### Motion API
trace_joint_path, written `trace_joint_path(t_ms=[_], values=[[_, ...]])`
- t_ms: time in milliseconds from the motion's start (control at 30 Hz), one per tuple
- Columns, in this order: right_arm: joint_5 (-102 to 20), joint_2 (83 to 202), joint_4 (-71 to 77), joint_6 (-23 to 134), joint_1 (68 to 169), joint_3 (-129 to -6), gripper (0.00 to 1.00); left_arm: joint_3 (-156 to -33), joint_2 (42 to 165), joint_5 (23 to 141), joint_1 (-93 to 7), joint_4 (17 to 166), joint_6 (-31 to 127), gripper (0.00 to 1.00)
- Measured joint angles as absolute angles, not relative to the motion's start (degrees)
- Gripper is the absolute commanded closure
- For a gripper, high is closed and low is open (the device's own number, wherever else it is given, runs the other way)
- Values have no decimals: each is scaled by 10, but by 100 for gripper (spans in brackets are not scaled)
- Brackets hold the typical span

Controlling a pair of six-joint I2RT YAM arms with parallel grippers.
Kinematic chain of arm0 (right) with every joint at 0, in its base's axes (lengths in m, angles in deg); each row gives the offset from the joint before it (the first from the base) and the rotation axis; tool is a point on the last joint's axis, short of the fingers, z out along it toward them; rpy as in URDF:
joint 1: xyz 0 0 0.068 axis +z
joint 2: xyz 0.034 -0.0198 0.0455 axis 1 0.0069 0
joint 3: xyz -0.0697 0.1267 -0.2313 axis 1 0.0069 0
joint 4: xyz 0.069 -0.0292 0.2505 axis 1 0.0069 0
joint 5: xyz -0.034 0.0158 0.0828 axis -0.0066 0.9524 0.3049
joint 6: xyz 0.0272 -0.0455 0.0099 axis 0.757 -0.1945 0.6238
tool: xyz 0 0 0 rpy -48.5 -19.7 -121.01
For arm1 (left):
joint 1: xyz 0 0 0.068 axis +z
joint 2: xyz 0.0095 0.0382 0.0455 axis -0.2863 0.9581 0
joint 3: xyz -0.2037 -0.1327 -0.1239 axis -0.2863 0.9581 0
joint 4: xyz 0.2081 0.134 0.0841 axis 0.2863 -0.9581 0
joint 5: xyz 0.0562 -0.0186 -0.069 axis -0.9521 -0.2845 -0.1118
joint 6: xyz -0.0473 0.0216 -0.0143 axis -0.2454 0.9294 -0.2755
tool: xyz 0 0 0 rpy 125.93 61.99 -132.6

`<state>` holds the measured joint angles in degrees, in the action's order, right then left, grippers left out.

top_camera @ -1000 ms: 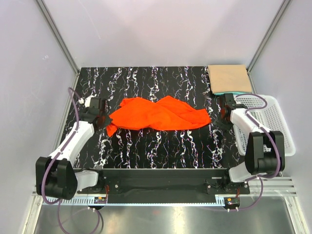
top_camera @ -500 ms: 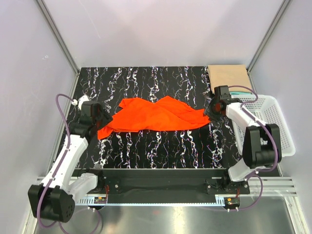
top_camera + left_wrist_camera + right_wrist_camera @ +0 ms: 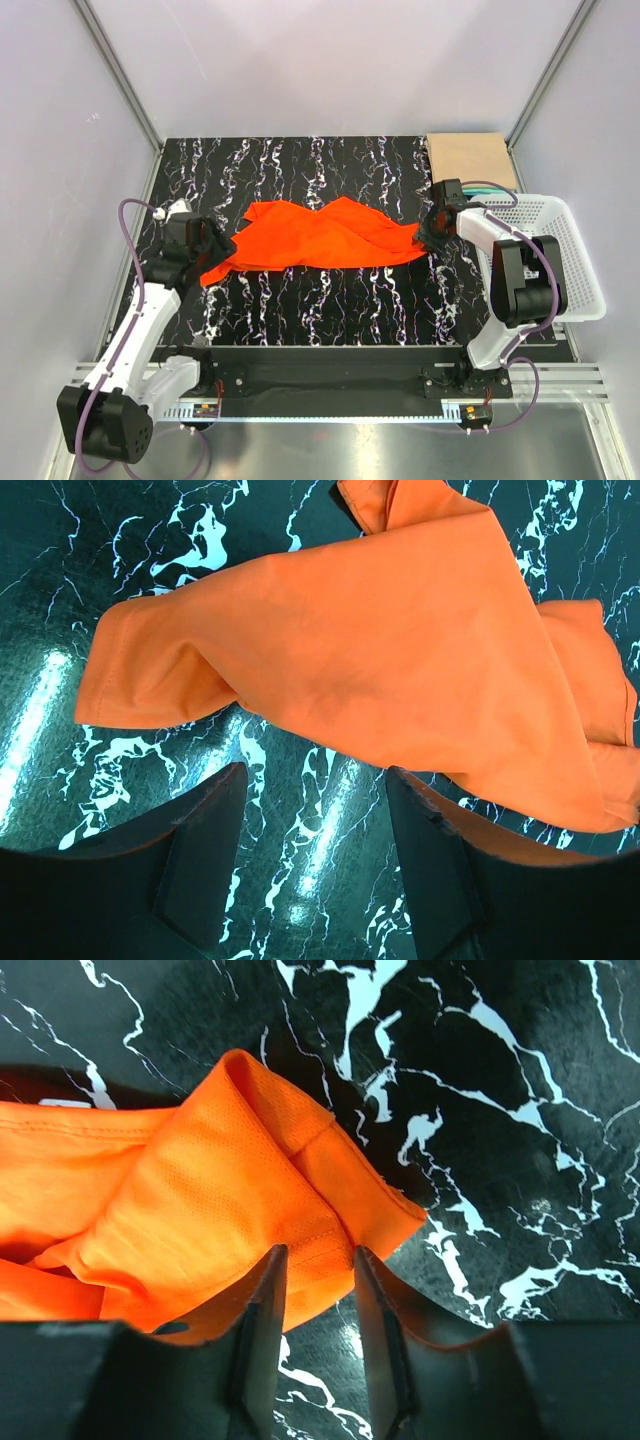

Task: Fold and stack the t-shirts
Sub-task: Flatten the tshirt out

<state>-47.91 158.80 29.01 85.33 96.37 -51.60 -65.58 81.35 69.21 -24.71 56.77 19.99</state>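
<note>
While the orange t-shirt (image 3: pixel 320 235) lies crumpled on the table (image 3: pixel 330 300), my L fingers (image 3: pixel 200 870) gape empty by its left end; R fingers (image 3: pixel 255 1350) part-open astride its right corner.

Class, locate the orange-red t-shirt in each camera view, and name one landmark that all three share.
Top external: t-shirt spread across the centre.
Left wrist: fills the upper middle and right.
Right wrist: a hemmed corner at left.
Shared landmark: the black marbled tabletop.
</note>
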Motion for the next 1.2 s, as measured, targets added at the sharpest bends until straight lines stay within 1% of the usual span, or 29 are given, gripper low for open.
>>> trace_joint_path(t_ms=[200, 233, 300, 433, 633, 767, 900, 1000, 1200], values=[[-479, 1592, 279, 854, 963, -516, 68, -648, 816, 695, -247, 573, 201, 37], [-479, 1593, 279, 854, 963, -516, 73, -648, 817, 695, -247, 574, 201, 37], [-480, 1595, 279, 854, 964, -515, 78, -648, 817, 695, -247, 575, 201, 37], [-480, 1596, 279, 855, 964, -514, 100, -648, 817, 695, -247, 578, 201, 37], [-479, 1592, 287, 856, 963, -516, 100, -639, 820, 697, -247, 584, 201, 36], [-476, 1558, 340, 850, 963, -549, 100, -647, 847, 692, -247, 581, 201, 35], [-468, 1469, 376, 838, 964, -626, 100, -685, 888, 693, -247, 573, 200, 33], [-462, 1383, 381, 827, 963, -676, 100, -697, 887, 693, -247, 575, 200, 29], [-446, 1226, 394, 819, 963, -706, 100, -698, 872, 707, -248, 573, 212, 31]])
